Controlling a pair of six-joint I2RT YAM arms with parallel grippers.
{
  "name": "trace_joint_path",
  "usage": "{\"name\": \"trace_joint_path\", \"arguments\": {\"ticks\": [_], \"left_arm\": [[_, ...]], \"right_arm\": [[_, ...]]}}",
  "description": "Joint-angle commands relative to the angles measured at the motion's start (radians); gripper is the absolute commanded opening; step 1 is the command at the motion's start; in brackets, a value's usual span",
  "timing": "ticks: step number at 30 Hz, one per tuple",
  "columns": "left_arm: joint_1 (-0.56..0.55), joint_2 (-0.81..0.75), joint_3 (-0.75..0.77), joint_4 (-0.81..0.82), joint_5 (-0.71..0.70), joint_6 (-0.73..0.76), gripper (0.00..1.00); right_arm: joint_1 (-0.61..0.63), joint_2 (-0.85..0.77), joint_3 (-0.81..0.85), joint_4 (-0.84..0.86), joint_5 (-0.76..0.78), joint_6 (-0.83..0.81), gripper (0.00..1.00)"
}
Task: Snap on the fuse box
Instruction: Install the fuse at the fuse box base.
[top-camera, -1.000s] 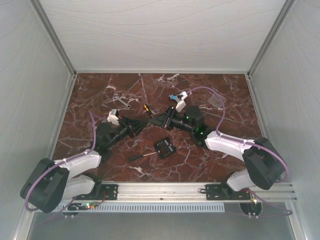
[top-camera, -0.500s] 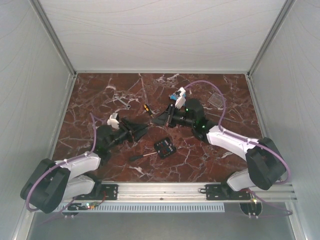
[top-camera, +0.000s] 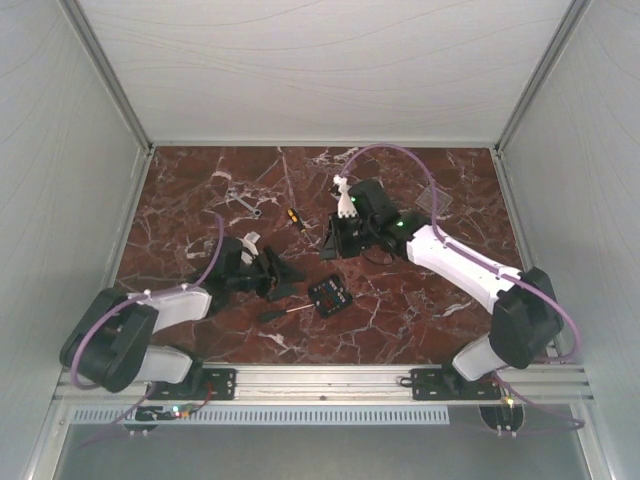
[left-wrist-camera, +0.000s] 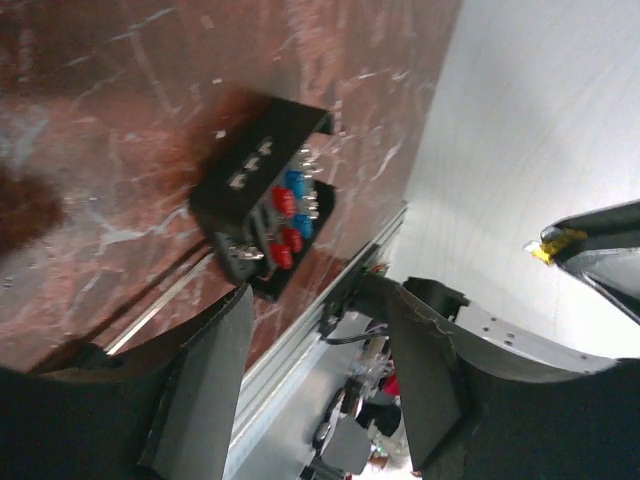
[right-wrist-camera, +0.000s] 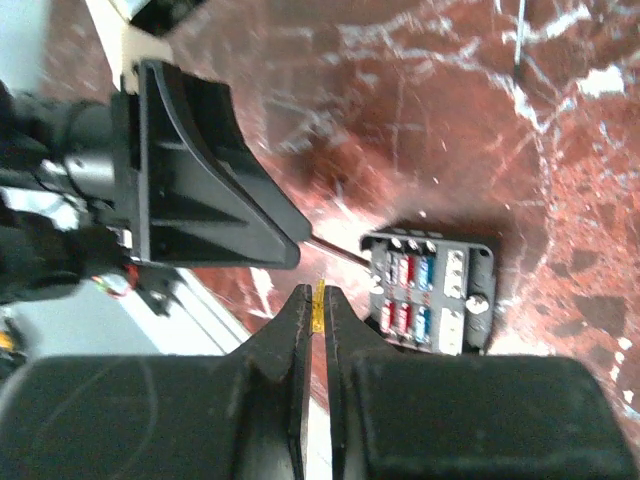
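The fuse box (top-camera: 328, 294) is a small black square lying on the marble, with red and blue bits showing inside (right-wrist-camera: 430, 290) and no cover on it. A clear square cover (top-camera: 432, 200) lies at the back right. My right gripper (right-wrist-camera: 314, 292) hangs just behind the box, pointing down at a slant, shut on a small yellow piece (right-wrist-camera: 319, 302). My left gripper (top-camera: 287, 280) is open to the left of the box with nothing between its fingers (left-wrist-camera: 210, 370). The box (left-wrist-camera: 268, 195) lies just past them. The right gripper's tip with the yellow piece (left-wrist-camera: 546, 244) shows at that view's right edge.
A thin black-handled screwdriver (top-camera: 285, 312) lies just left of the box, close under my left gripper. An orange-tipped tool (top-camera: 293, 217) and a metal wrench (top-camera: 243, 202) lie further back on the left. The aluminium rail (top-camera: 320, 378) runs along the near edge.
The two grippers met tip to tip a second ago. The left one has opened and moved down and toward the near side. The right one kept the yellow piece and swung to point down at a slant.
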Motion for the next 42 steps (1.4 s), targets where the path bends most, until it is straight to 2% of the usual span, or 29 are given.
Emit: {"name": "trace_joint_path", "arguments": {"ticks": [1,11,20,34,42], "left_arm": [[0.0,0.091,0.075,-0.056,0.08,0.105,0.57],[-0.011,0.267,0.129,-0.013,0.118,0.121,0.49],[-0.015,0.357,0.155,0.044,0.126,0.109,0.39],[-0.016,0.422,0.144,0.101,0.147,0.092,0.27],[-0.016,0.424,0.138,0.111,0.152,0.089,0.25]], "right_arm": [[0.068,0.065,0.078,-0.238,0.136,-0.146,0.0],[0.192,0.22,0.147,-0.301,0.253,-0.189,0.0],[0.232,0.32,0.186,-0.3,0.298,-0.194,0.0],[0.256,0.393,0.231,-0.334,0.392,-0.179,0.0],[0.259,0.405,0.233,-0.325,0.396,-0.169,0.0]]}}
